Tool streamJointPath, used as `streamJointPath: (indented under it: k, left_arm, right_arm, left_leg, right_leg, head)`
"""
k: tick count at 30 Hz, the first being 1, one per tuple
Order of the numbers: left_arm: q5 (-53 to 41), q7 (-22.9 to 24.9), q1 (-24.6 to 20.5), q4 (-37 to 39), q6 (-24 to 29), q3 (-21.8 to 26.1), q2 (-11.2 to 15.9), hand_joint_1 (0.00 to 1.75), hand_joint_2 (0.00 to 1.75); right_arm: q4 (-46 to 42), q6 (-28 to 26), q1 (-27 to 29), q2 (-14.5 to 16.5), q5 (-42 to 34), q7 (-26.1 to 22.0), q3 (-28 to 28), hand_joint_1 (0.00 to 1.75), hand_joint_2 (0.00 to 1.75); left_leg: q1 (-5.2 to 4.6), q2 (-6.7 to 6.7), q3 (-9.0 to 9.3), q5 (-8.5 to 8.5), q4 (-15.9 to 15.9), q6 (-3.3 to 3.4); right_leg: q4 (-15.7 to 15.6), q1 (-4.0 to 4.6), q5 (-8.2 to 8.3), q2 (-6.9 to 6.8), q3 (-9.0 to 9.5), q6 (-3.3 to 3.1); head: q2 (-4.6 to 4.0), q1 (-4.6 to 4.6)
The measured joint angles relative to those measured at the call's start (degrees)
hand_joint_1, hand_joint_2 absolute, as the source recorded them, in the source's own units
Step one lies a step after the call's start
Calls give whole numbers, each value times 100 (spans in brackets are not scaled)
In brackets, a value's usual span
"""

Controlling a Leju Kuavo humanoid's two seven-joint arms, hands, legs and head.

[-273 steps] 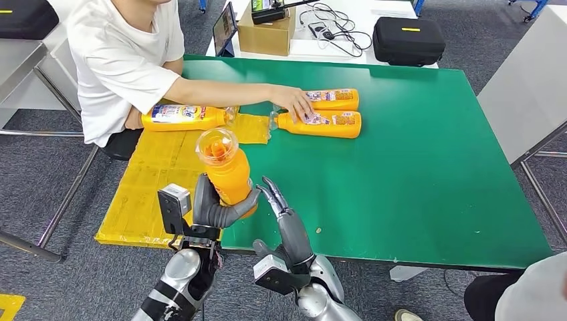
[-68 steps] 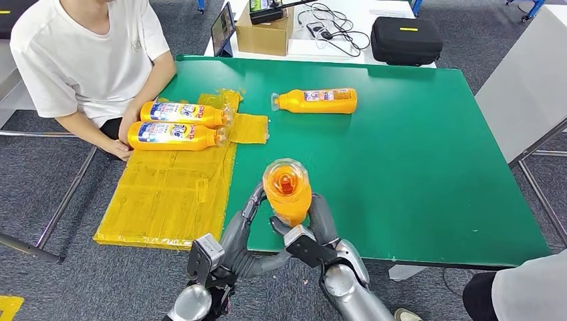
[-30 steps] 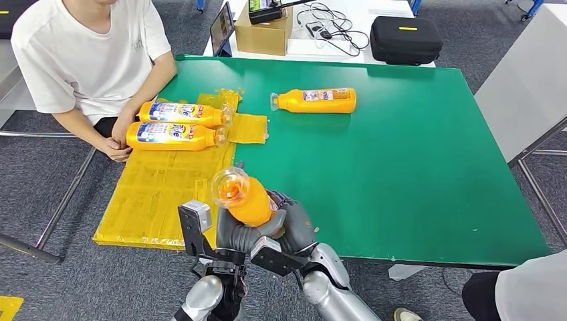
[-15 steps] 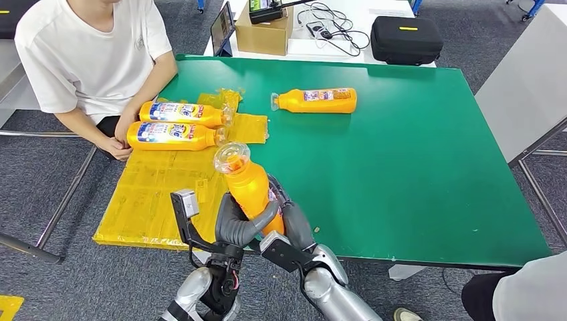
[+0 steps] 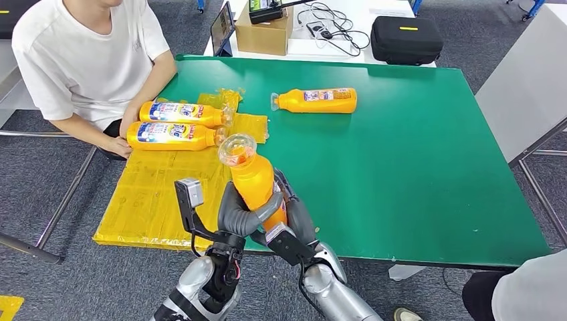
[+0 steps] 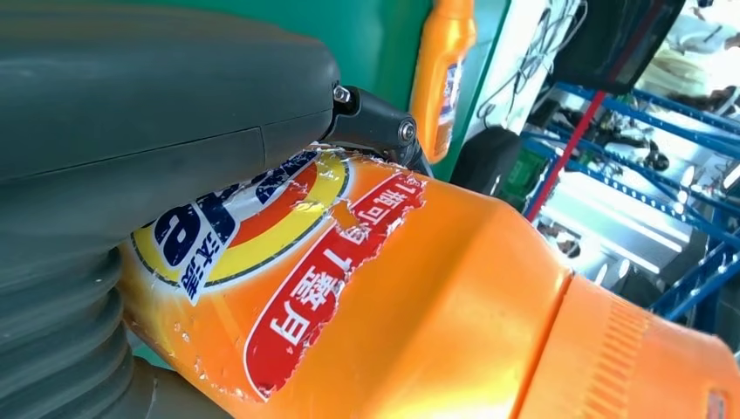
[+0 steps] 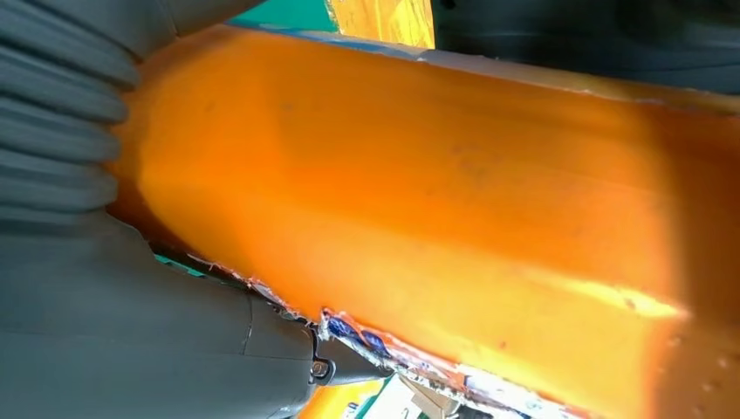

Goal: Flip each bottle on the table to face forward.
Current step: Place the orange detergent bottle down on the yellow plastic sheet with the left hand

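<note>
at table's near edge, orange bottle [image 5: 253,179] base hidden by both robot hands

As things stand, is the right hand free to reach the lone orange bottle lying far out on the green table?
Probably yes: the right hand is open beside another orange bottle, which only the left hand grips, and the table toward the lone orange bottle lies open.

The head view looks forward and down from high on the robot's body, taking in the whole green surface [image 5: 414,167] with both arms rising from below. The left wrist view sits close behind the left hand [image 6: 131,175], pressed near the held orange bottle [image 6: 419,314] and facing out across the surface toward a lying bottle [image 6: 441,78]. The right wrist view looks from just behind the right hand [image 7: 113,323] at the same held bottle, which all three views share.
</note>
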Motion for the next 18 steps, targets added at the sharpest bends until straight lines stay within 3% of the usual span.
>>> streamJointPath:
  k: [3, 5, 7, 9, 14, 16, 18]
  left_arm:
    - [-190, -39, -153, 133, 493, 56, 13, 175, 175]
    - [-651, -222, -343, 358, 1186, 178, 50, 175, 175]
    - [-1616, -665, -607, 758, 2227, 396, 93, 175, 175]
    - [-2899, -1185, -897, 1250, 2910, 794, 99, 175, 175]
    - [-6347, -1603, -1537, 2229, 3027, 2490, -107, 175, 175]
    - [-6953, -1563, -1798, 2606, 3031, 3137, -168, 175, 175]
    - [-6970, -1479, -2021, 2964, 3033, 3573, -172, 175, 175]
  right_arm:
    - [-121, -250, 146, 5, -120, -113, -48, 0, 0]
    - [-298, -451, 293, 12, -255, -198, -113, 0, 0]
    - [-485, -625, 417, 19, -412, -272, -237, 0, 0]
    - [-631, -709, 497, 20, -531, -315, -377, 0, 0]
    - [-774, -706, 565, 64, -653, -362, -654, 0, 0]
    - [-781, -713, 576, 80, -711, -403, -770, 0, 0]
    - [-781, -722, 585, 92, -761, -436, -871, 0, 0]
  left_leg:
    - [0, 0, -1, -1, 0, 0]
    - [0, 1, -2, -1, 0, 0]
    - [2, 2, -1, 1, 0, -1]
    - [3, -1, -2, 8, 0, -1]
    - [3, 9, 0, 15, 0, -1]
    - [2, 8, 0, 16, 0, 0]
    - [1, 7, 0, 16, 1, 0]
  right_leg:
    - [0, 0, 0, 0, -1, 0]
    - [0, 1, 0, 0, -3, 0]
    - [0, 2, 0, 0, -5, -1]
    - [2, 2, 1, -1, -3, -1]
    - [4, 1, 6, 2, -2, -2]
    - [4, 0, 6, 1, -2, -1]
    - [4, 1, 7, 1, -2, -1]
  head:
    - [0, 1]
    - [0, -1]
    - [0, -2]
    - [0, 0]
    - [0, 1]
    - [0, 2]
    - [0, 1]
